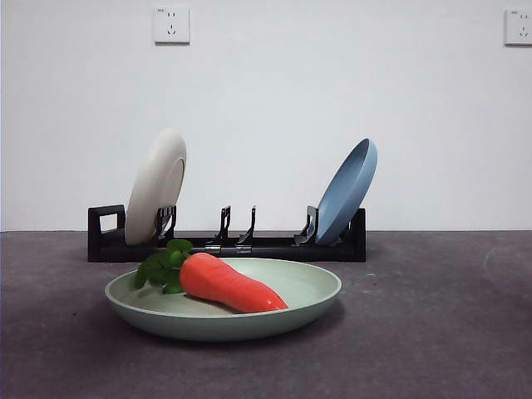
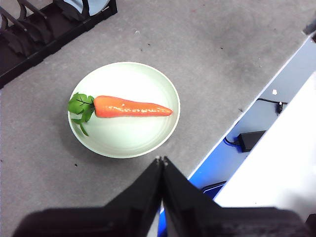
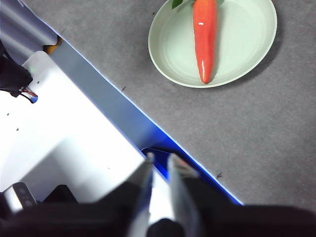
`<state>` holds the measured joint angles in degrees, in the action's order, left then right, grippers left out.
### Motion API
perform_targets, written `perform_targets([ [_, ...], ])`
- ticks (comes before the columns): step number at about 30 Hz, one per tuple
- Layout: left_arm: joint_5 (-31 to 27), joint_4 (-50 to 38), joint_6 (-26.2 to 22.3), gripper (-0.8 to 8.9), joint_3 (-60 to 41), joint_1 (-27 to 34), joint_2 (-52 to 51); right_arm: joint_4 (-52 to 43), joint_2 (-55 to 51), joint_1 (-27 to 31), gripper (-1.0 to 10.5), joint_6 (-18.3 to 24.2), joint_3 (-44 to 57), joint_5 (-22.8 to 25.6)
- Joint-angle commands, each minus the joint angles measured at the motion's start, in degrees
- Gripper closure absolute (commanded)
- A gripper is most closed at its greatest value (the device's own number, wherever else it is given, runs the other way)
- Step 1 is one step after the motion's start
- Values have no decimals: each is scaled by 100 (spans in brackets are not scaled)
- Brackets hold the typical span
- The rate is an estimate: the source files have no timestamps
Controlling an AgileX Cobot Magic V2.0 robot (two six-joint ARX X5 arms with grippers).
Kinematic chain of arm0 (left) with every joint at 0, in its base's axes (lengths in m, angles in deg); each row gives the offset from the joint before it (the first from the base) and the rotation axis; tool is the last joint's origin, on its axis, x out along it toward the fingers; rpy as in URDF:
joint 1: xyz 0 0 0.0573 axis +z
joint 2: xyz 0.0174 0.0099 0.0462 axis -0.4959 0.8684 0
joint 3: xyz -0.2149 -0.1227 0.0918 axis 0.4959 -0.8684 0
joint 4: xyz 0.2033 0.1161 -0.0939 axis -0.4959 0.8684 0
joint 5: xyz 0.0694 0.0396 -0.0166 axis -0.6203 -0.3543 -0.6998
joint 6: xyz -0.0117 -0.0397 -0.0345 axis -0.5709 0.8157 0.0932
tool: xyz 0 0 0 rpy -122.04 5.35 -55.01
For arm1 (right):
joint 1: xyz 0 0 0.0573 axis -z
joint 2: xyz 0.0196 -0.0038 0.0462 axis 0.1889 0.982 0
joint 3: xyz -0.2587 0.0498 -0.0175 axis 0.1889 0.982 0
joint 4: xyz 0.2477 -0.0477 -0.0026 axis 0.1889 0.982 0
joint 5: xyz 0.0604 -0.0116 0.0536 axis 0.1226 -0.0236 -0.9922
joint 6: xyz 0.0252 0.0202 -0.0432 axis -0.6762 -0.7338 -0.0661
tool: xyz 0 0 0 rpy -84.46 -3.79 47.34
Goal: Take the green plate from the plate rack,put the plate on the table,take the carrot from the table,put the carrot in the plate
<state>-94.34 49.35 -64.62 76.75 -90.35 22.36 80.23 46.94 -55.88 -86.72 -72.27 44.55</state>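
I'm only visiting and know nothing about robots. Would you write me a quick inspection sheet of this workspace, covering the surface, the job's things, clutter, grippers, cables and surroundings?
Surface: the table is dark grey and mottled, with small specks.
Job's things: the green plate lies flat on the table in front of the plate rack; the carrot lies in it, its leaves over the rim.
Clutter: a cream-white plate and a blue plate stand tilted in the rack's end slots.
Grippers: the left gripper is shut, holds nothing and is off the plate; the right gripper is slightly open, empty, near the table's edge.
Cables: a black cable and adapter lie below the table edge.
Surroundings: white wall with two sockets.
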Motion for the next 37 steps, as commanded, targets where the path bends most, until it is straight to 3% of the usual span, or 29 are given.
perform_targets([
  [1, -4, -13, -4, 817, -28, -15, -11, -15, -7, -9, 946, -15, 28, 9],
  [19, -11, -20, -22, 817, -28, 26, -26, -15, -20, -7, 946, -15, 28, 11],
  [22, -170, -280, -581, 817, -31, 315, -190, -15, -20, -9, 946, -15, 28, 11],
  [25, -59, -1185, -1416, 817, -50, 1014, -435, -13, -20, -7, 946, -15, 28, 11],
  [28, 520, -2140, -2028, 817, -173, 1963, -754, -13, -20, -7, 946, -15, 28, 11],
  [32, 1198, -3320, -2319, 817, -693, 3342, -1353, -13, -20, -7, 946, -15, 28, 11],
  [37, 1241, -4520, -2334, 817, -1888, 4697, -2240, -13, -20, -9, 946, -15, 28, 11],
])
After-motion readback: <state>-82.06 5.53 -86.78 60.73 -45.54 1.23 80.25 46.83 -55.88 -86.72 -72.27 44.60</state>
